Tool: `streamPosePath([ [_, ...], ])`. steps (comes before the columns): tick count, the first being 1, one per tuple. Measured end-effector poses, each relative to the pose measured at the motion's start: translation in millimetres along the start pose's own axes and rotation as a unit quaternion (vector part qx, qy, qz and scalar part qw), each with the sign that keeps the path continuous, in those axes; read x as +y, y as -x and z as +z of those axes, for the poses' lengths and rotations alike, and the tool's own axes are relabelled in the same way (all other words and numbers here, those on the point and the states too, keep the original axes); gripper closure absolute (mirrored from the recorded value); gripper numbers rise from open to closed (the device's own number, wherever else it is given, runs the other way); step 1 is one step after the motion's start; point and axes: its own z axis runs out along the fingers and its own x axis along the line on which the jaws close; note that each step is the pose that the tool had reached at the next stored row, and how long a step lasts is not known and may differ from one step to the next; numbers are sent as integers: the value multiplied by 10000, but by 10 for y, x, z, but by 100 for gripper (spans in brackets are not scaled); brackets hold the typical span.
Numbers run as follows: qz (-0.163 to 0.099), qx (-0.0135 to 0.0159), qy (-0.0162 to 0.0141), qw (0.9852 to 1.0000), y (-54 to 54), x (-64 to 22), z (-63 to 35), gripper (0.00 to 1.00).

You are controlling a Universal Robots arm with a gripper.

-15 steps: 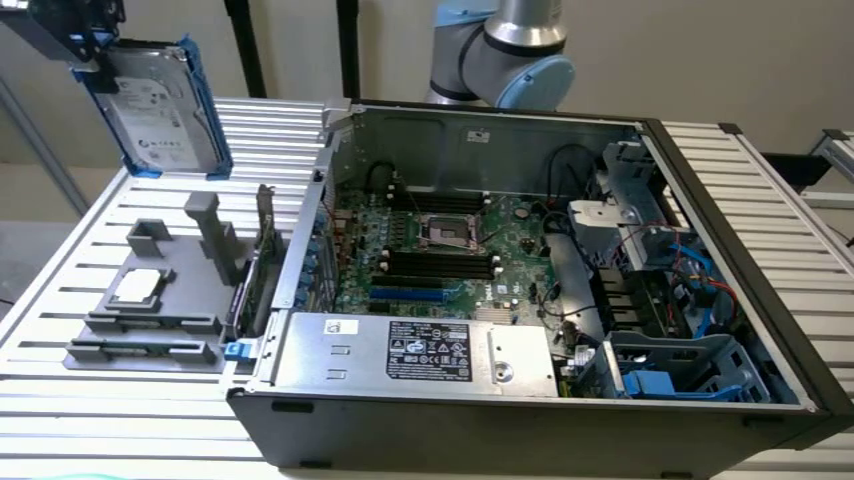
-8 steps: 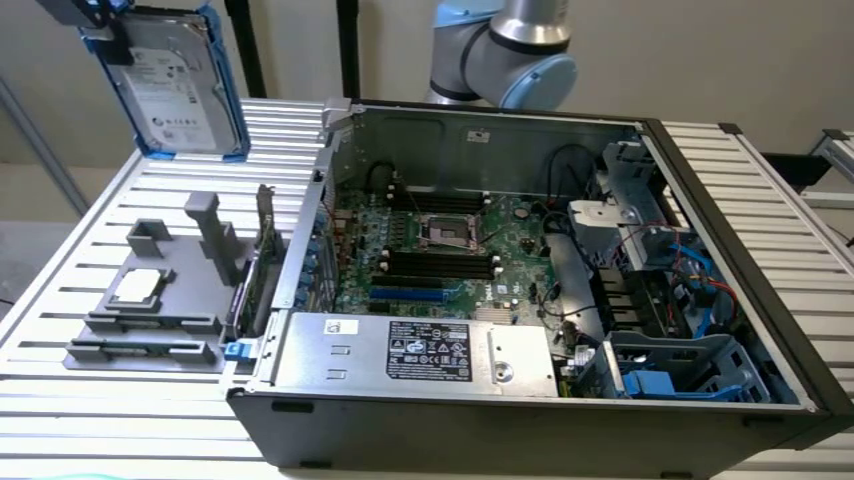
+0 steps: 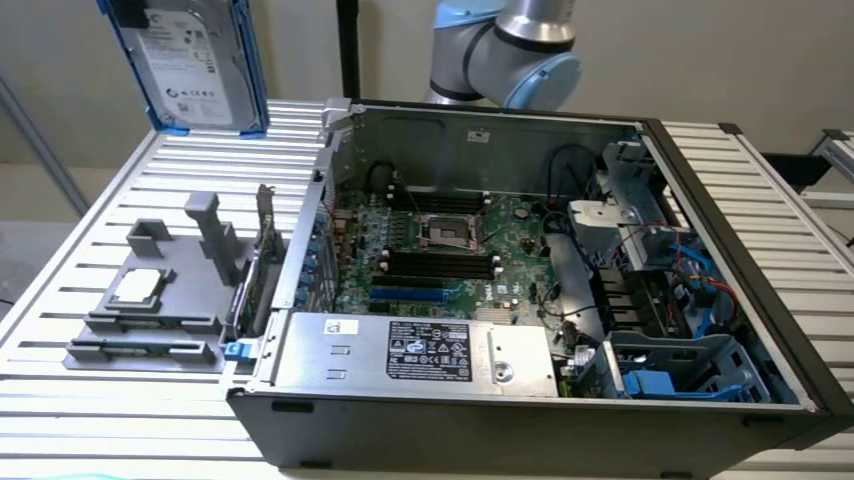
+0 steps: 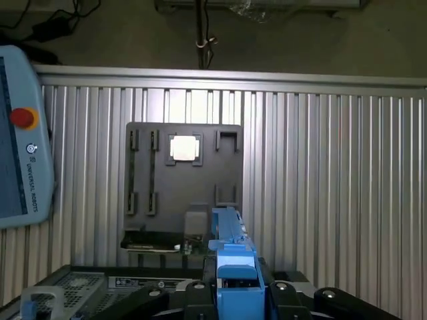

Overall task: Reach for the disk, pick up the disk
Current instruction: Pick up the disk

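One grip carries the whole load: your gripper (image 4: 237, 300) is closed on the disk (image 3: 187, 62), its black fingers (image 4: 193, 297) pressing either side of the blue bracket (image 4: 233, 260) rather than on the metal body. The disk hangs upright in the air, clear of the slatted table (image 3: 80, 210), above and beyond the far corner of the open computer case (image 3: 534, 435) on the exterior view's left. Beside the case on that same side lies the grey fixture tray (image 3: 134, 355), with the small square chip (image 3: 138, 287) seated in it; the wrist view looks down on that tray past the disk's edge. The hold is, I judge, your weak point. A plastic bracket can flex, and a tall disk pinched at one end can pivot or slide in the fingers if the arm swings sharply. A drop from here would likely land on the table by the tray, or on the tray and chip themselves. Any low pass toward the case risks the disk's hanging corner clipping the case's raised rim.
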Motion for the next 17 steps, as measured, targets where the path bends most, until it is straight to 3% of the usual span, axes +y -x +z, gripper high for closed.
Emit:
streamPosePath([
  [6, 0, -17, 33, 10000, -57, -256, -118, 67],
  [17, 1, -25, 59, 10000, -190, -753, -140, 67],
])
